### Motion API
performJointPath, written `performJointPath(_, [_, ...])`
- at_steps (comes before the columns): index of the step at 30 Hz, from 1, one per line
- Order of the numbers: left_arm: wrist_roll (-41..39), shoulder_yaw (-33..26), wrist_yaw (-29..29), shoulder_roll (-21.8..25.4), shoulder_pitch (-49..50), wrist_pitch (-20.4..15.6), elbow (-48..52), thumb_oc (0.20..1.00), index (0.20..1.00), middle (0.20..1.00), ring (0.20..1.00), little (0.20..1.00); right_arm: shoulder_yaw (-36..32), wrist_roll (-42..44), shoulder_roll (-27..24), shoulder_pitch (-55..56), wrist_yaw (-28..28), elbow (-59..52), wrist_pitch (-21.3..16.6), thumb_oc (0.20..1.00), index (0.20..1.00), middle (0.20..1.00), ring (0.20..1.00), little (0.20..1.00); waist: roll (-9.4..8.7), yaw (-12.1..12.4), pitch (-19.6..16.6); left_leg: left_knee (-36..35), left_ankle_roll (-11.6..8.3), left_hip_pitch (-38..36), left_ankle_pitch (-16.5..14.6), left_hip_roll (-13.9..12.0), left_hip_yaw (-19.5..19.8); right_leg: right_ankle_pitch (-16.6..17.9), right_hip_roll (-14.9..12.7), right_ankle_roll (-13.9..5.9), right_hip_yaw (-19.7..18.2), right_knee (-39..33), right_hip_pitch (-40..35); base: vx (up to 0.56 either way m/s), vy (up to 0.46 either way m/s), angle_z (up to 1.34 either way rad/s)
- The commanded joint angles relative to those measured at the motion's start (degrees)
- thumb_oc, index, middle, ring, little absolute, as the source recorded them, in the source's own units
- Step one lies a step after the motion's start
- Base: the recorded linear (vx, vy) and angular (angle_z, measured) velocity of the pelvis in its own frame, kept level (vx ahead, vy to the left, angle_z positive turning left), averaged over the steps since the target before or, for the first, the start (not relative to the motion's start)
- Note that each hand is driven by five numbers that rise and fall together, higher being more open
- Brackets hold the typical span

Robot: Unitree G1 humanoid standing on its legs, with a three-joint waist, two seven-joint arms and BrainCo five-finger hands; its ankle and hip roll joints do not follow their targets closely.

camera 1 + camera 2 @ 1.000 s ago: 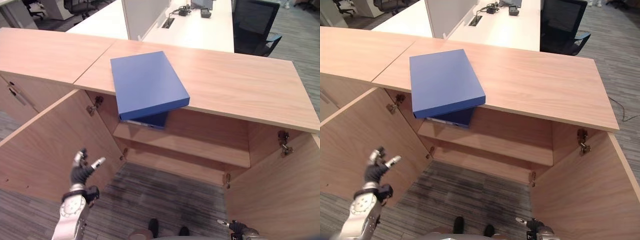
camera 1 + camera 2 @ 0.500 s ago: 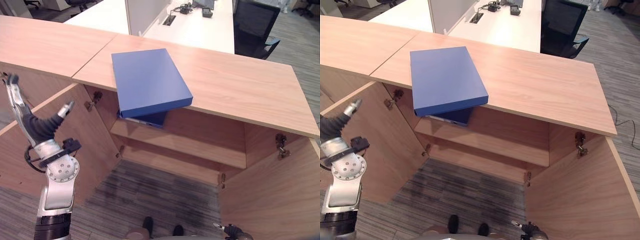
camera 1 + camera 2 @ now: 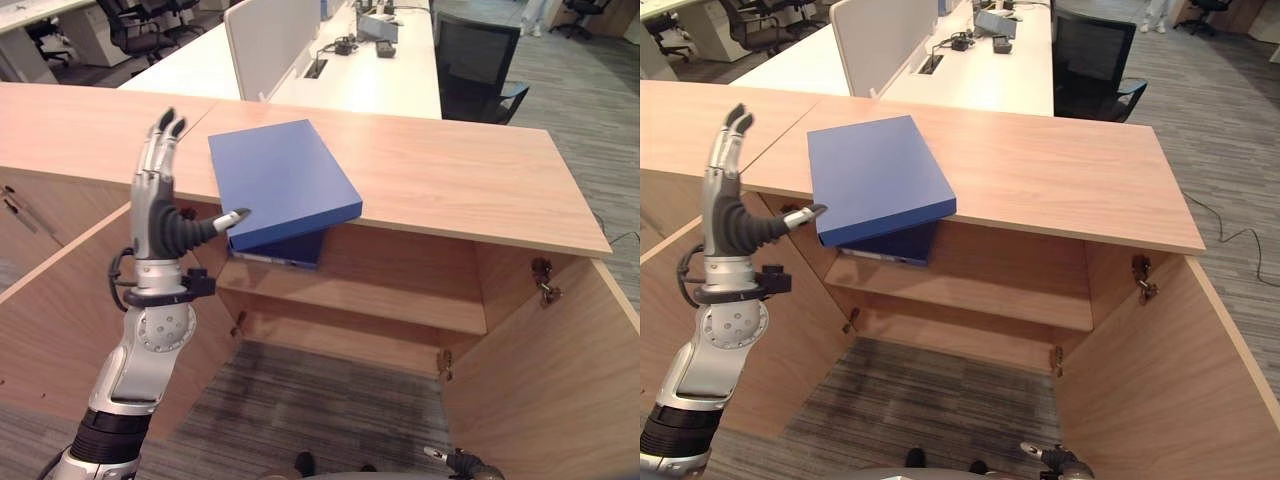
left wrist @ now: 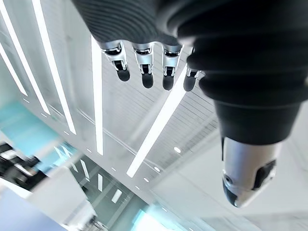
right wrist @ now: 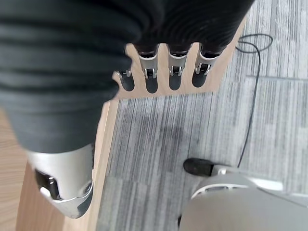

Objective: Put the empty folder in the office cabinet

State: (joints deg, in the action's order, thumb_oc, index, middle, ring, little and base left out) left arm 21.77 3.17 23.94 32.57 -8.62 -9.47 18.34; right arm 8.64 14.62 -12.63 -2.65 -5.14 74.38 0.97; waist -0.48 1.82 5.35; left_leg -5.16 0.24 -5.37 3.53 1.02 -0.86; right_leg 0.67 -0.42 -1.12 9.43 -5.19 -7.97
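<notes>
Blue folder (image 3: pixel 281 180) lay flat on the cabinet top (image 3: pixel 460 180), its near corner overhanging the open cabinet's shelf (image 3: pixel 370 300). Left hand (image 3: pixel 160 215) was raised beside it, fingers straight, thumb out, holding nothing. Right hand (image 5: pixel 159 72) hung low over carpet (image 5: pixel 159 144), fingers straight, empty.

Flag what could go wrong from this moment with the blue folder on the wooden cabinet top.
The flat blue folder overhangs the front edge of the wooden cabinet top, so a sideways nudge could tip it off. The left hand is raised, open, beside it with the thumb near its edge; one hand may struggle to grip it. The open left cabinet door stands close to that arm.
</notes>
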Motion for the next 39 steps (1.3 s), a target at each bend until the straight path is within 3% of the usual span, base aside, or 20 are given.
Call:
performJointPath(1, [0.4,1.7,-2.3,3.3,-4.7,-2.0,0.9,1.000,1.000,1.000,1.000,1.000,2.4,0.0,0.1,-3.0,0.3,3.0,0.4,1.000,1.000,1.000,1.000,1.000,-3.12,-0.3,-1.8,0.2,-0.15,-2.1,-8.6,1.0,-0.6,1.7,-6.6,-7.33,-0.1,0.2,1.2,0.00,0.000,0.00])
performJointPath(14, [7.4,12.8,-3.7,1.1,-11.1,1.2,-11.8,1.000,1.000,1.000,1.000,1.000,3.7,-0.7,0.5,-3.7,-0.4,2.9,0.9,1.000,1.000,1.000,1.000,1.000,-3.42,-1.8,-2.1,0.2,-0.02,-2.6,-9.0,0.7,-1.8,1.9,-6.4,-7.28,-1.1,0.2,1.3,0.00,-0.003,-0.03])
performJointPath(24, [13.6,16.6,-2.8,-0.5,-14.9,5.0,-21.7,1.000,1.000,1.000,1.000,1.000,3.8,-0.8,0.5,-3.9,-0.9,3.9,1.5,1.000,1.000,1.000,1.000,1.000,-3.38,-2.5,-2.5,0.2,0.04,-2.9,-9.2,0.5,-2.2,1.8,-6.2,-7.22,-1.7,0.2,1.4,0.00,0.001,-0.06])
performJointPath(30, [20.4,19.2,-0.8,-1.0,-20.2,8.9,-29.0,1.000,1.000,1.000,1.000,1.000,4.4,-1.2,0.3,-4.2,-1.1,4.1,1.7,1.000,1.000,1.000,1.000,1.000,-3.53,-3.0,-2.6,0.2,0.04,-3.0,-9.2,0.4,-2.8,1.9,-6.0,-7.23,-2.2,0.2,1.5,0.00,-0.001,-0.01])
performJointPath(34, [25.8,21.3,1.9,-1.2,-27.0,13.9,-36.9,1.000,1.000,1.000,1.000,1.000,5.4,-1.6,0.0,-4.9,-1.3,4.5,1.7,1.000,1.000,1.000,1.000,1.000,-3.52,-3.5,-2.7,0.2,0.01,-3.1,-9.2,0.3,-3.2,2.0,-5.9,-7.33,-2.4,0.2,1.7,-0.01,-0.002,-0.03])
performJointPath(39, [27.6,22.7,3.0,-1.5,-31.5,16.3,-41.5,1.000,1.000,1.000,1.000,1.000,6.4,-1.9,0.0,-5.4,-1.4,4.7,1.6,1.000,1.000,1.000,1.000,1.000,-3.40,-4.0,-2.8,0.2,0.00,-3.2,-9.2,0.3,-3.4,2.0,-5.8,-7.41,-2.6,0.2,1.8,-0.01,-0.001,-0.02])
